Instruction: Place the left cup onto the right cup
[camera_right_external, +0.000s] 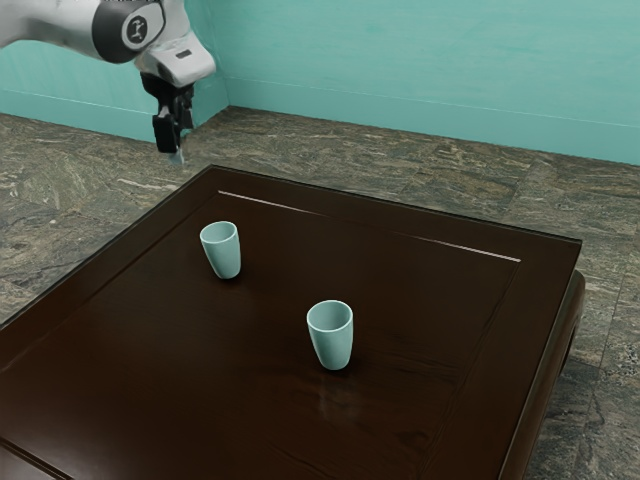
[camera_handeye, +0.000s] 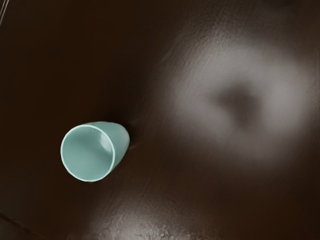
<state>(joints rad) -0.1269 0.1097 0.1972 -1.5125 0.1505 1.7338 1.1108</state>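
**Left cup upright on the counter, well apart from the fingers**

The left cup (camera_right_external: 221, 249), teal and tapering to its base, stands upright with its mouth up on the dark wooden counter (camera_right_external: 420, 300), toward the exterior view's left and the far side. The right cup (camera_right_external: 330, 334), the same colour and shape, stands upright nearer the camera and toward the exterior view's right. The two are apart, with bare wood between them. What shows of each inside from this angle is plain teal wall.

The wrist view looks down into one teal cup (camera_handeye: 90, 152). Its round rim and smooth inner wall show plainly, and its floor is bare. Whether it is the left or the right one cannot be told there. Beside it on the wood lies a pale blurred sheen (camera_handeye: 240, 100) with a dark patch at its middle.

The counter's near edge is cut off at the exterior view's lower edge, and the arm (camera_right_external: 100, 25) is cut off at the upper left corner.

The fingers (camera_right_external: 172, 140) hang pointing down, high over the counter's far corner at the exterior view's left, against the marbled stone floor (camera_right_external: 420, 150) and the teal wall (camera_right_external: 400, 50). They stand slightly apart, with nothing between them, and touch neither cup.
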